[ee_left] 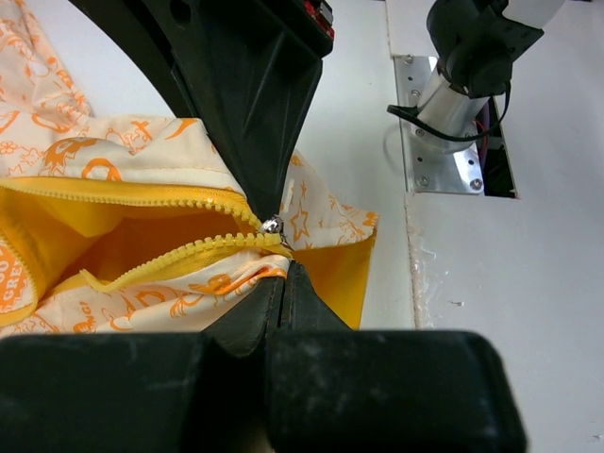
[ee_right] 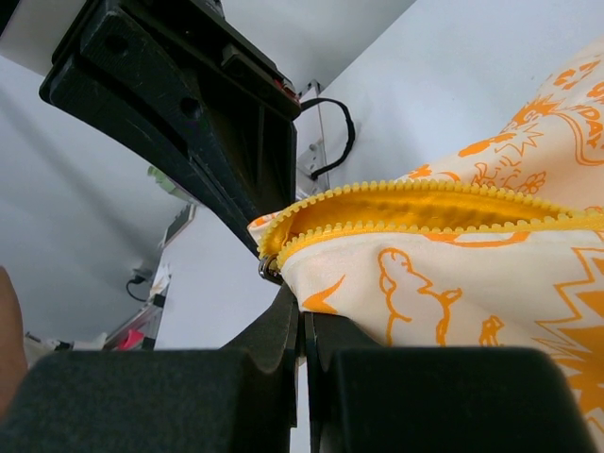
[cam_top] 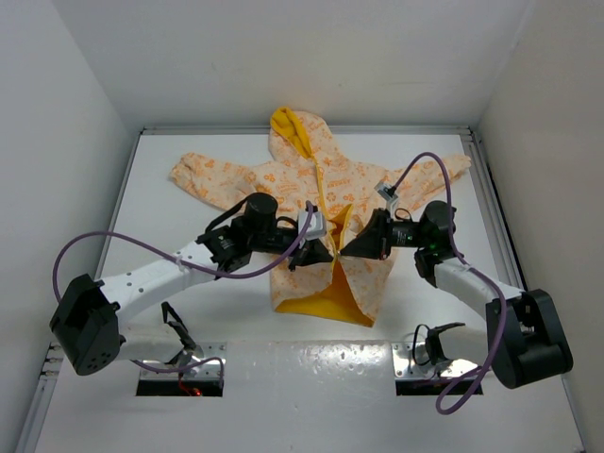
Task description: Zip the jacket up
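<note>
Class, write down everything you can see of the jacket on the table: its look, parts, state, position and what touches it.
The jacket is small and hooded, soft cream fabric printed orange, with yellow lining and zipper. It lies on the white table, hood far, sleeves spread. Its front gapes; the tooth rows meet at a silver slider. The left gripper and right gripper are both shut on its fabric beside that slider.

white table, plain white walls, soft even light
</note>
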Robot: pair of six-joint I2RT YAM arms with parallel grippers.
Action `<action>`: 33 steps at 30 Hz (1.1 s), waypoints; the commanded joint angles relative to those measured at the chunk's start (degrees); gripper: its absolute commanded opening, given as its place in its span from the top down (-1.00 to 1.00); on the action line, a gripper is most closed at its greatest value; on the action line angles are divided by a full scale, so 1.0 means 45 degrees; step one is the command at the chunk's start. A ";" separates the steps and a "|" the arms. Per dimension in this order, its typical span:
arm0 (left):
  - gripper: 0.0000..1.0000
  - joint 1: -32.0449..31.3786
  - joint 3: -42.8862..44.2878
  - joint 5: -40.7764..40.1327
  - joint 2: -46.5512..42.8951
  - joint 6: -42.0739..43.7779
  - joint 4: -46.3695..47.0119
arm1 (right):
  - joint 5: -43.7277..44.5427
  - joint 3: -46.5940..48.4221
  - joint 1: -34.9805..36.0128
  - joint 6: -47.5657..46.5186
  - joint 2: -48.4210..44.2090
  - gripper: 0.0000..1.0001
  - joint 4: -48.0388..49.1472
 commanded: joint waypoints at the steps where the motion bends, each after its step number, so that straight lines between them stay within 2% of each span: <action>1: 1.00 -0.0369 -0.0045 0.0289 0.0219 0.0171 -0.1206 | 0.0574 0.0968 -0.0062 0.0299 -0.0286 1.00 0.1520; 17: 1.00 -0.0604 -0.0631 -0.0179 0.0219 -0.0454 -0.0913 | 0.0710 0.1046 -0.0100 0.0885 -0.0423 1.00 0.1657; 22: 1.00 -0.0604 -0.0749 0.0289 0.0219 -0.0728 -0.0796 | 0.0808 0.1065 -0.0100 0.0925 -0.0520 1.00 0.1657; 24: 0.99 -0.0604 -0.0865 -0.0371 0.0103 -0.0728 -0.0680 | 0.0750 0.1007 -0.0100 0.0964 -0.0617 1.00 0.1676; 26: 0.81 -0.0468 -0.0866 -0.0939 -0.0072 -0.0865 -0.0444 | 0.0710 0.0813 -0.0100 0.1041 -0.0676 1.00 0.1657; 29: 0.78 -0.0350 -0.0983 -0.1584 -0.0445 -0.0865 -0.0191 | 0.0710 0.0422 0.0017 0.1003 -0.0852 1.00 0.1598; 33: 0.58 -0.0350 -0.0983 -0.1586 -0.0873 -0.0982 0.0043 | 0.0788 -0.0008 0.0036 0.0983 -0.1125 1.00 0.1598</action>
